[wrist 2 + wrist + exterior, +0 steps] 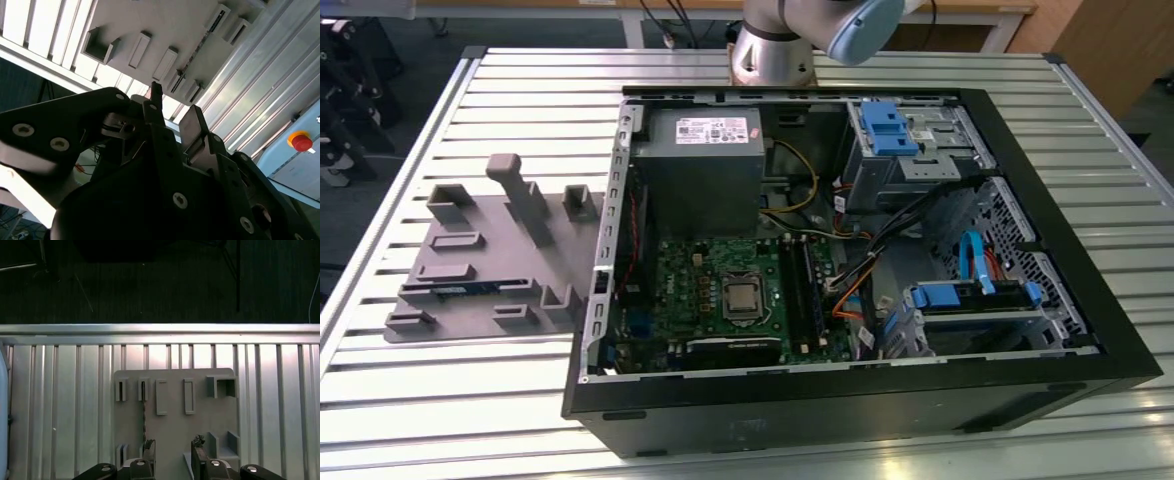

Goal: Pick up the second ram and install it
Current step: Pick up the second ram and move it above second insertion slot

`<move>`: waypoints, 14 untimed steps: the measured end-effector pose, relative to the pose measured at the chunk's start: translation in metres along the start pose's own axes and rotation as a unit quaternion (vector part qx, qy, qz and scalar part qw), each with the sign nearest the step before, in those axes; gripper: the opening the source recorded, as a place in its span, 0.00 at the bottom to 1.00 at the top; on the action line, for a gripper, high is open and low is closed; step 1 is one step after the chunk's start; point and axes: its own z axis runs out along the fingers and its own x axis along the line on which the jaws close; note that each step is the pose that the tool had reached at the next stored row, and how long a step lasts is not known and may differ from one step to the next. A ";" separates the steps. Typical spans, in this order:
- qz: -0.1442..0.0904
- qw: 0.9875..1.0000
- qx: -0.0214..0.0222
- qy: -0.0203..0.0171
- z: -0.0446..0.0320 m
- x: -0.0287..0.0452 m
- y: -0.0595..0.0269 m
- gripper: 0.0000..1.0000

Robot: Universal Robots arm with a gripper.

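Note:
The second ram stands on its edge in a grey fixture plate (172, 390) and shows as a thin dark strip (143, 412) between two slot holders. In the exterior view it is a bluish strip (454, 291) on the plate (467, 250), at the exterior view's left of the open computer case (854, 400). My gripper (174, 447) hovers over the plate, open, with nothing between its fingers. One fingertip (150, 446) lies close to the strip's near end. In the second wrist view the gripper (172, 112) hangs in front of the plate (165, 25). The motherboard's memory slots (798, 290) lie inside the case.
The case lies on a slatted metal table (520, 100), with the arm's base (771, 55) behind it. Inside are a power supply (700, 150), blue drive latches (887, 125), cables and a processor socket (742, 298). Tall posts (520, 195) rise from the plate. A red button (301, 141) is mounted off the table.

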 end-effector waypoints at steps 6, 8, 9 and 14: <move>0.000 1.000 0.000 0.000 0.0010 0.0000 -0.0001 0.42; 0.000 1.000 0.000 0.000 0.0017 0.0001 -0.0001 0.42; 0.000 1.000 0.000 0.000 0.0022 0.0001 -0.0001 0.42; 0.000 1.000 0.000 0.000 0.0045 0.0001 -0.0002 0.42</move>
